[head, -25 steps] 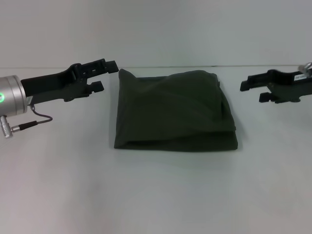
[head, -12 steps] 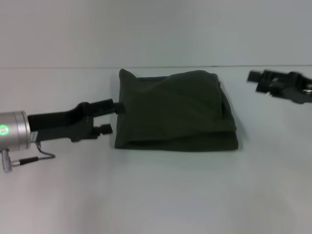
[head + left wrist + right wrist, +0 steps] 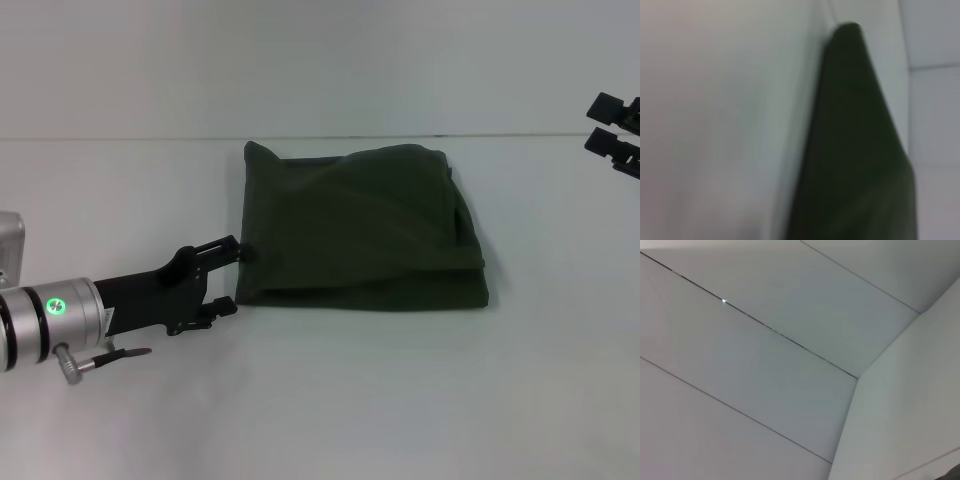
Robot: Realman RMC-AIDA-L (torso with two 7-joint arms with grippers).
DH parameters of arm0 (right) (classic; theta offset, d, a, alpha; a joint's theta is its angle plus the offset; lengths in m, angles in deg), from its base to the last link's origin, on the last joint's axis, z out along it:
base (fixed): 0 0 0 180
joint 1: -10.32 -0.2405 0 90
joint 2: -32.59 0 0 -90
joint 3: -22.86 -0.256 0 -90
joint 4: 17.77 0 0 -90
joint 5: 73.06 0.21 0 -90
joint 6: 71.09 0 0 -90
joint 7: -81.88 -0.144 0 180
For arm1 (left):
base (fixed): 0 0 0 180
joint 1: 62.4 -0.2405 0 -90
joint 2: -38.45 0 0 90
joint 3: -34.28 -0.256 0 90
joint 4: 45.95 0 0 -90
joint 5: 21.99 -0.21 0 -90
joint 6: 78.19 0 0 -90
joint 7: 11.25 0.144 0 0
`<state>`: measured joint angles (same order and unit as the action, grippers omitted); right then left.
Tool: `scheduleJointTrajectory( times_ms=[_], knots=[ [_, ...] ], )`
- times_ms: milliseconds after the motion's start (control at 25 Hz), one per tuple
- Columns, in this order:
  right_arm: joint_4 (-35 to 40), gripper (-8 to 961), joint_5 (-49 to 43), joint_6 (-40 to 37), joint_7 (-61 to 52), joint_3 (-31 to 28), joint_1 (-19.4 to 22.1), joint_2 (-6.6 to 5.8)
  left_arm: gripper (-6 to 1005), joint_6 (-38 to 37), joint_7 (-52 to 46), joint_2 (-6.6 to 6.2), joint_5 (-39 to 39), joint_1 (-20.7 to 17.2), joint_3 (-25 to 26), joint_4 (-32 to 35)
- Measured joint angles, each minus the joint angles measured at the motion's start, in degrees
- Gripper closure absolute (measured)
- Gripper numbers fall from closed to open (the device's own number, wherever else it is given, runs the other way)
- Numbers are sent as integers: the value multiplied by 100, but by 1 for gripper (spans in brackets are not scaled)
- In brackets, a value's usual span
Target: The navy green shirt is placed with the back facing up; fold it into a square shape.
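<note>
Since the earlier head-view frames, we record two displacements. First, the left gripper [image 3: 232,274] has travelled from the far-left corner of the shirt down along its left edge, toward 6 o'clock, and now sits at the near-left corner. Second, the right gripper [image 3: 608,122] has withdrawn toward 2 o'clock and is now at the far right margin, well apart from the garment.

Jaw state, left: the two fingers are fully parted and hold nothing. The upper fingertip lies at or just touching the shirt's left edge; we cannot tell whether real contact exists. Jaw state, right: the fingers appear parted and empty, though only their tips show.

Working outward, the navy green shirt [image 3: 360,228] lies at the centre of the white table [image 3: 330,400]. It is already a compact, layered, roughly square packet, plain side up, with a stacked fold line visible along the near edge and the right side. The left wrist view shows the shirt [image 3: 860,150] only as a dark wedge against the table.

Progress assessment: we judge the folding not yet complete. What remains may be minor: squaring the slightly bulged far-left corner or tidying the near-left edge, after which both arms retract.
</note>
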<state>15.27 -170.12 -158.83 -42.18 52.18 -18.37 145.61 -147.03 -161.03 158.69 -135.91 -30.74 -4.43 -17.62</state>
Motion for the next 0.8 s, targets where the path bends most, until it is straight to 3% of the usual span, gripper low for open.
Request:
scheduleJointTrajectory(
  times_ms=[800],
  knots=[
    [-43, 189, 13, -19, -42, -25, -25, 18, 83, 652, -72, 94, 40, 79, 101, -286]
  ],
)
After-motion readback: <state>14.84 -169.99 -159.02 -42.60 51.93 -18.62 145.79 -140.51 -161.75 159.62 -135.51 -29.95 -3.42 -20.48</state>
